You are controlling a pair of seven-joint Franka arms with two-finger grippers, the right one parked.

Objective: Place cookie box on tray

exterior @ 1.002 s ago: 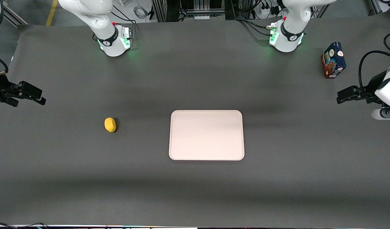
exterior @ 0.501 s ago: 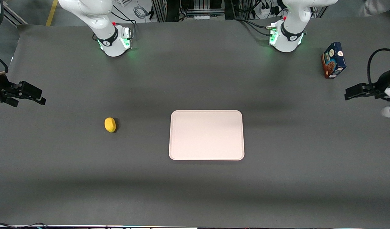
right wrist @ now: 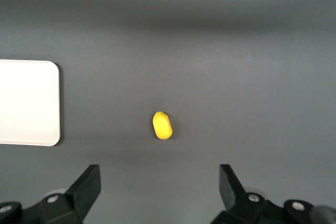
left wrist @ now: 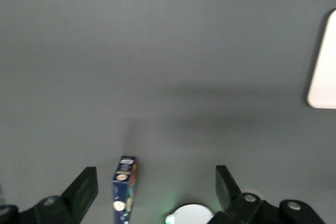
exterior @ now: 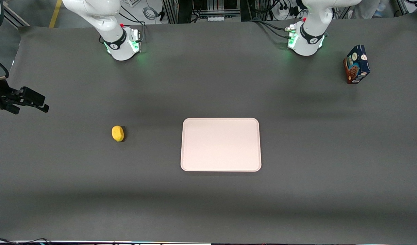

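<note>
Reaching the cookie box [exterior: 356, 64] is the step in hand, by my judgement, since it stands untouched on the table [exterior: 208, 204] toward the working arm's end, upright on a short end, near the working arm's base [exterior: 306, 42] and well apart from the tray [exterior: 220, 144]. The pale pink tray lies flat at mid-table, nearer the front camera than the box, with nothing on it.

In the left wrist view the gripper [left wrist: 156, 182] hangs high above the table with its two fingers [left wrist: 84, 186] spread wide and nothing between them; the cookie box [left wrist: 124, 188] shows between them as a narrow dark blue sliver, closer to one finger than the other. A corner of the tray [left wrist: 323, 64] shows well apart from it. In the front view the gripper is all but out of sight at the picture's edge.

To do this well, the gripper should centre itself over the box before descending, so the box sits midway between the fingers rather than beside one. The fingers should close across the narrow faces, which the wide opening will likely span. A tall, slim carton standing on end probably tips easily, so a finger brushing it on the way down could knock it over; a straight vertical approach and a grip well down the sides seem safest.

A small yellow lemon-like object [exterior: 117, 133] lies toward the parked arm's end, out of the way.
</note>
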